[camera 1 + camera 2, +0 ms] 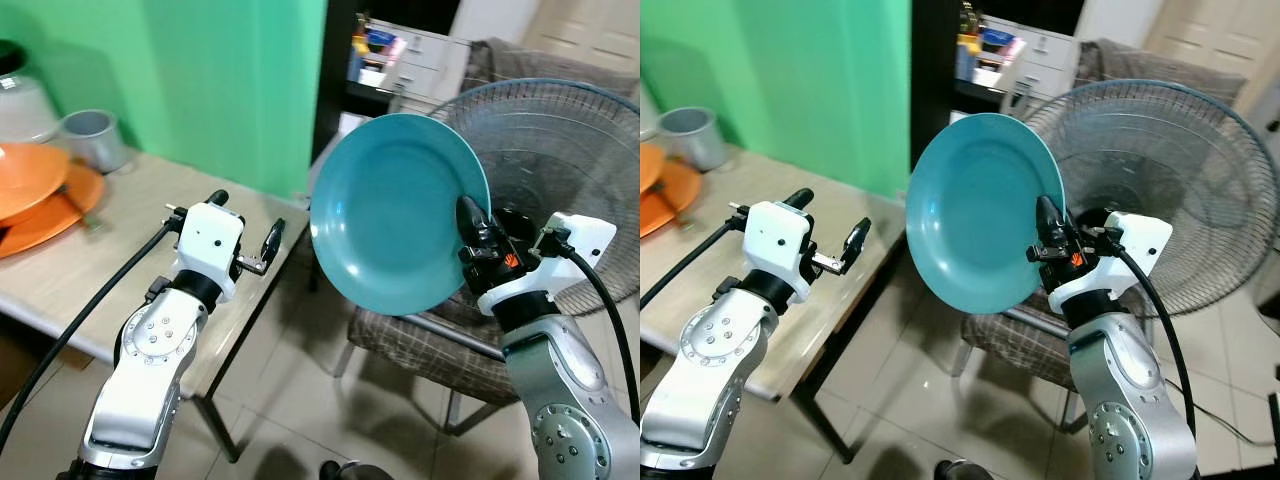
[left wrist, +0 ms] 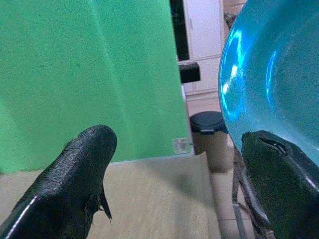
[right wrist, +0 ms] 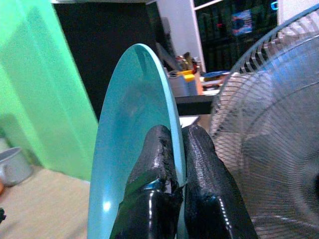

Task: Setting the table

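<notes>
A teal plate (image 1: 395, 215) hangs upright in the air off the table's right end, its hollow face turned toward me. My right gripper (image 1: 470, 222) is shut on its right rim; the right wrist view has both fingers (image 3: 149, 164) pinching the plate (image 3: 124, 159) edge-on. My left gripper (image 1: 245, 225) is open over the right part of the wooden table (image 1: 130, 250), holding nothing, a short way left of the plate. In the left wrist view its fingers (image 2: 79, 174) stand wide apart with the plate (image 2: 269, 74) beside one of them.
Stacked orange plates (image 1: 35, 195) lie at the table's far left, with a grey metal cup (image 1: 92, 138) and a pot (image 1: 20, 105) behind them. A green wall backs the table. A standing fan (image 1: 560, 150) and a chair with a checked cushion (image 1: 430, 345) are right of the table.
</notes>
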Controlling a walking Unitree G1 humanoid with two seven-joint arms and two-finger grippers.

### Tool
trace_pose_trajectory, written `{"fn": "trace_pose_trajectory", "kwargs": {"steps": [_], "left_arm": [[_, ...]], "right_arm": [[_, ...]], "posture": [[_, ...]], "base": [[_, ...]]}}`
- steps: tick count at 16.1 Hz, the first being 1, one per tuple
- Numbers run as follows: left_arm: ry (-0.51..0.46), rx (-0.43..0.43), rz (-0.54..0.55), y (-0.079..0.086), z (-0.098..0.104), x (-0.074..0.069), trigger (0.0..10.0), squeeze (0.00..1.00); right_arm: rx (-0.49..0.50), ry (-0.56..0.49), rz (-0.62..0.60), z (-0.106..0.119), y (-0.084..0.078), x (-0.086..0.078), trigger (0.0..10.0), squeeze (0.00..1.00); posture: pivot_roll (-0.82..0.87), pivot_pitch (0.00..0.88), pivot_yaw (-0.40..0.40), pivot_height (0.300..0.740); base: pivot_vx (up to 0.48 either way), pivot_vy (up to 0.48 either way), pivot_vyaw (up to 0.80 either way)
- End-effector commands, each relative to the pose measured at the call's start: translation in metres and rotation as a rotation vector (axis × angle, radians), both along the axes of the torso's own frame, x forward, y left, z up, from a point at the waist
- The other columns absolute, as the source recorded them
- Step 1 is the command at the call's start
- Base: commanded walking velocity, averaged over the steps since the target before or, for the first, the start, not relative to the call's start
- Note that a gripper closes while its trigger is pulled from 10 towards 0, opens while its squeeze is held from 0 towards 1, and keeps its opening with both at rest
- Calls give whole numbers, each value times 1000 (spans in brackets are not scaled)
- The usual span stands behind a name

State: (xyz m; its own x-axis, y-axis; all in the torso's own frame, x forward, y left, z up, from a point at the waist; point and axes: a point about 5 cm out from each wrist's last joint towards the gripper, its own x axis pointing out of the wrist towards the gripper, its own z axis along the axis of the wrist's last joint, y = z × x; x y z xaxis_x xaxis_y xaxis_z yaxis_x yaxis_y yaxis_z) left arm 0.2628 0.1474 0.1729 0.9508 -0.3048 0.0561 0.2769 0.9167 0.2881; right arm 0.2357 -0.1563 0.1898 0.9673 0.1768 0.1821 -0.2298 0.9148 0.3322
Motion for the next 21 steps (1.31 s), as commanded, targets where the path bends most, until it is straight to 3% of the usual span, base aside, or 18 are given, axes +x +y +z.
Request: {"fn": "trace_pose_trajectory", "kwargs": {"steps": [1,10,21], "left_arm": [[-18,4,2,-2,3,3,10000,0],[-28,17,11,-2,2,5,10000,0],[-24,13,7,-3,2,6,10000,0]], "right_arm": [[-2,-52,-6,11,-2,-3,10000,0],[19,-47,34,10,0,-4,10000,0],[-79,-26,-8,4,0,-2,10000,0]], "posture": [[-12,0,-72,740],[-11,0,-79,740],[-16,0,-68,740]], "base": [[0,0,-800],[0,0,-800],[0,0,-800]]}}
